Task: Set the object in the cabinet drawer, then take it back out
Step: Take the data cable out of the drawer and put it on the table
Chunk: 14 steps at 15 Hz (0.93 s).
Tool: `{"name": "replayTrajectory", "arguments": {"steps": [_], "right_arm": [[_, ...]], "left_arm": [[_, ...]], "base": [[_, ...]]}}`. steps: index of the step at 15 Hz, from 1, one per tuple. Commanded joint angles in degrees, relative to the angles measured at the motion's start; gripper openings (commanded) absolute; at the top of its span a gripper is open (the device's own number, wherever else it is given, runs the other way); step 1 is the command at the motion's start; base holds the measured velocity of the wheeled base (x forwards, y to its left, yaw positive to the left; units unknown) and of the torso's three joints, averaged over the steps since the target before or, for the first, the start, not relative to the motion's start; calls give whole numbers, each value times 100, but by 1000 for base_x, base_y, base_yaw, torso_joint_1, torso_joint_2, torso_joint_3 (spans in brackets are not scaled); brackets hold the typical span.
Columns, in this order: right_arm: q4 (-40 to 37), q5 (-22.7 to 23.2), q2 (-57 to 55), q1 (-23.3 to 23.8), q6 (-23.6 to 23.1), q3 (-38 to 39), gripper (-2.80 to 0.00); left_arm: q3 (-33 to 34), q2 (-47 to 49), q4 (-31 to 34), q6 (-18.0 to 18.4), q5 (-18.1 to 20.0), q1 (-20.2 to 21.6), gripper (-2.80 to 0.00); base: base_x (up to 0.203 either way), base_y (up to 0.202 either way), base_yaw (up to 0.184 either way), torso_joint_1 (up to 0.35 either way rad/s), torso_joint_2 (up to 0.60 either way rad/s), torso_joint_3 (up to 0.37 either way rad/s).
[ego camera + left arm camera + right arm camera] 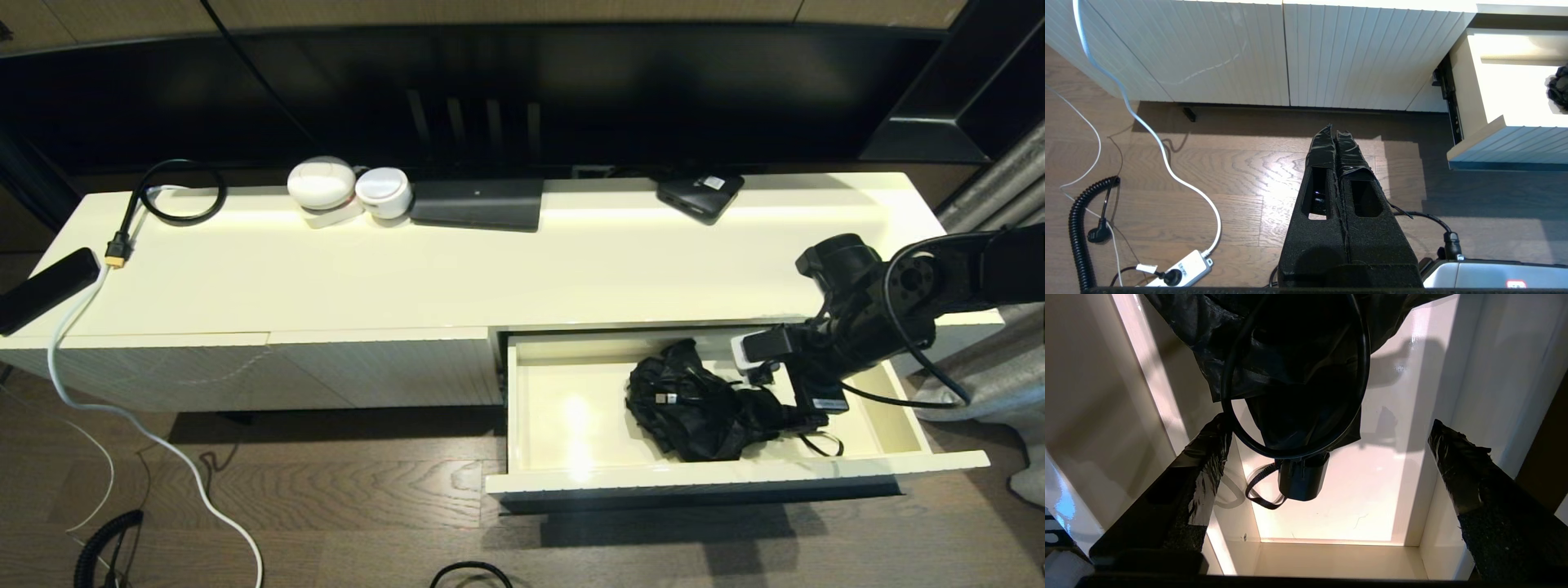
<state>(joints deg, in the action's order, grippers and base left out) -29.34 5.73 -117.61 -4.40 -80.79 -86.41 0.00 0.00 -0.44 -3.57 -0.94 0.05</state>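
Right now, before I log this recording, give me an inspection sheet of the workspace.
Surface: cream cabinet top, glossy.
Job's things: cabinet drawer pulled open; black folded umbrella lying inside, its handle and wrist strap toward the right tool.
Clutter: two white round devices, flat dark box, small black box, black bar at the left edge.
Grippers: right tool open, down in the drawer, fingers either side of the umbrella handle, not gripping. Left tool shut, parked over the floor.
Cables: black loop on top; white cable and coiled cord on the floor.
Surroundings: wood floor, dark screen behind.
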Motion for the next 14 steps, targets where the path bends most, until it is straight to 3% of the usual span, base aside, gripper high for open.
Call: {"name": "replayTrajectory", "arguments": {"steps": [1,14], "right_arm": [[-19,5,0,-8,-51,-11,0],[157,4,-255,-70,81,-19,0]], "left_arm": [[0,0,0,-3,-3,-1,-280],[7,0,0,-3,-3,4,-280]], "base": [[0,0,0,0,0,0],[0,0,0,0,0,0]]}}
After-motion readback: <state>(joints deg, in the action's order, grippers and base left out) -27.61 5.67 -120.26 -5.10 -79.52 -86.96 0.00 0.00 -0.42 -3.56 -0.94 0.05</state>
